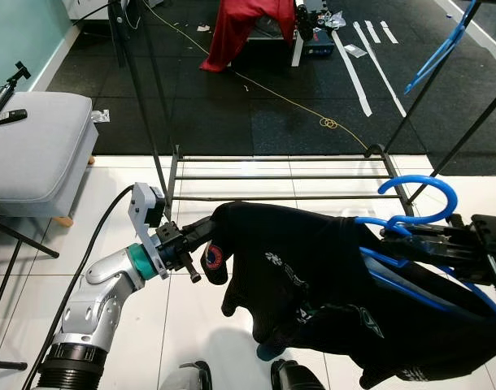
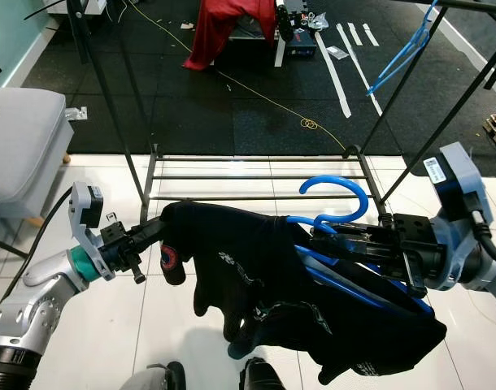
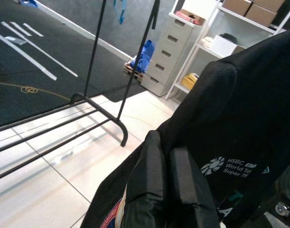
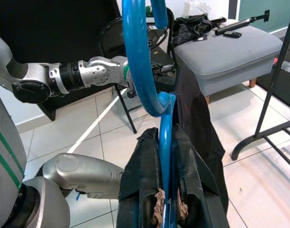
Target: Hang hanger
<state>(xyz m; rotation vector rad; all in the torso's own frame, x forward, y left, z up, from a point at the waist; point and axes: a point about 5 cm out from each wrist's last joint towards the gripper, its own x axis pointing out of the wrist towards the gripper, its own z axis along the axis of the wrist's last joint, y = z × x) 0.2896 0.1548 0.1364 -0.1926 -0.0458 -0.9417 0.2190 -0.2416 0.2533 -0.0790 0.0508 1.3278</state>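
On white tile floor (image 1: 232, 341), black clothes rack (image 1: 280, 175), grey ottoman (image 1: 36, 154), dark mat (image 1: 256, 89).

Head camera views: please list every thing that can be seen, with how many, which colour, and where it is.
Garment: one, black with white print, held up between both grippers over the white tiled floor.
Hanger: one, blue, inside the garment, hook sticking out near the right gripper.
Second hanger: one, blue, hanging on the rack, far right.
Clothes rack: one, black metal, ahead of the robot.
Cloth: one, red, draped at the back on the dark mat.
Seat: one, grey, to the left.
Tape strips: several, white, on the dark mat.
Left gripper: shut on the garment's edge.
Right gripper: shut on the hanger's neck.
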